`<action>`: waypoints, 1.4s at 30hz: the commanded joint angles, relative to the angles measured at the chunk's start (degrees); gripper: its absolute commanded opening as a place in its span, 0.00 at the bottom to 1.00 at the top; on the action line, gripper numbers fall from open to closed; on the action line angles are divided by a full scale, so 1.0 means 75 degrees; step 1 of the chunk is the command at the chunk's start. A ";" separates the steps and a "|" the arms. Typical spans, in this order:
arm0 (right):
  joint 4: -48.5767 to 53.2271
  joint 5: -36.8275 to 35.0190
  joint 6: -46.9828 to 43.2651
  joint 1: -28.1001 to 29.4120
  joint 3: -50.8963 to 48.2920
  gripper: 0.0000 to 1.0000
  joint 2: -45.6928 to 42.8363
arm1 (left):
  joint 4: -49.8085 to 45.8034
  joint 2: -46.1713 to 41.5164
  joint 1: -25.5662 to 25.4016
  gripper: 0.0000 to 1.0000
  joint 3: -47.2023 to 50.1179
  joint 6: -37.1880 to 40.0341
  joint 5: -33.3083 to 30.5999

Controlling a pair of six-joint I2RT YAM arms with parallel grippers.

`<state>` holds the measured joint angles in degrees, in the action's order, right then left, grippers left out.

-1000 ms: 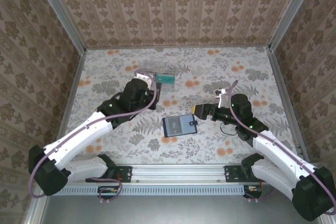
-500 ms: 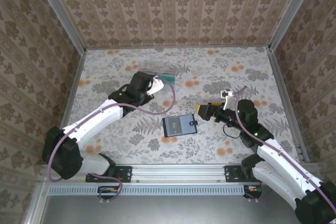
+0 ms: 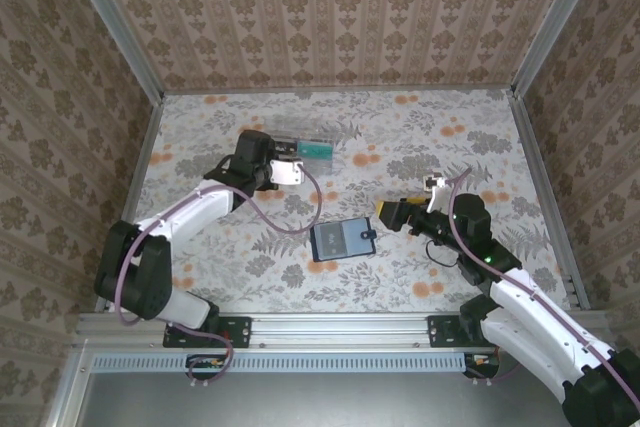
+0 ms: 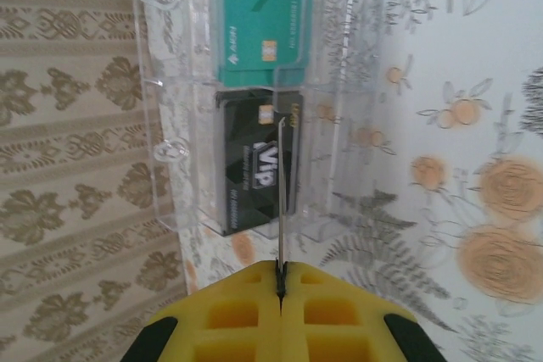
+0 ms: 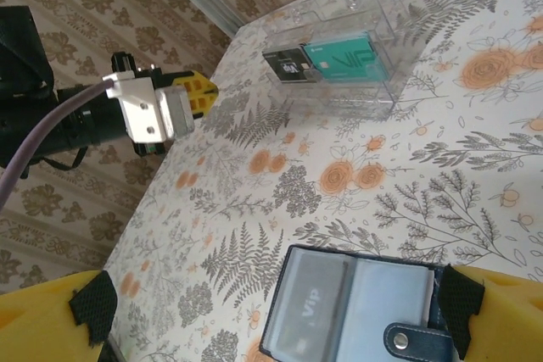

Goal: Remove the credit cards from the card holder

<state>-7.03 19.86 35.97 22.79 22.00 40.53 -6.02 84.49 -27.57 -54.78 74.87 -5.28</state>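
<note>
A: While the left gripper point(image 4: 280, 287) pinches a thin card point(image 4: 279, 201) edge-on over the clear box point(image 4: 170, 125), tilt it flat, lower it straight onto the black card point(image 4: 250, 167), and let go late.

B: Box walls sit close on both sides; the card is probably not touching them, but the view is poor. The card holder point(image 3: 342, 239) lies open mid-table, with the right gripper point(image 5: 273, 311) spread wide over it and bare table all round.

The top camera looks down on the whole counter point(image 3: 430, 137) from the near edge, the wrist cameras sit low and close (all share the clear box point(image 5: 373, 6)).
</note>
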 commanded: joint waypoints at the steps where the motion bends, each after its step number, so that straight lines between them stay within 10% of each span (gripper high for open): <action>1: -0.0053 -0.0282 -0.0032 0.0051 -0.0098 1.00 -0.0098 | 0.0375 0.0355 0.0137 0.00 -0.0443 0.0759 0.0799; 42: -0.0118 -0.0690 -0.0054 0.0044 -0.0184 1.00 0.0191 | 0.0803 0.2427 0.0865 0.00 -0.1414 0.0435 0.1105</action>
<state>-7.05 15.53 35.94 22.83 21.26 41.91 -0.34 101.32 -21.91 -63.70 79.29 1.58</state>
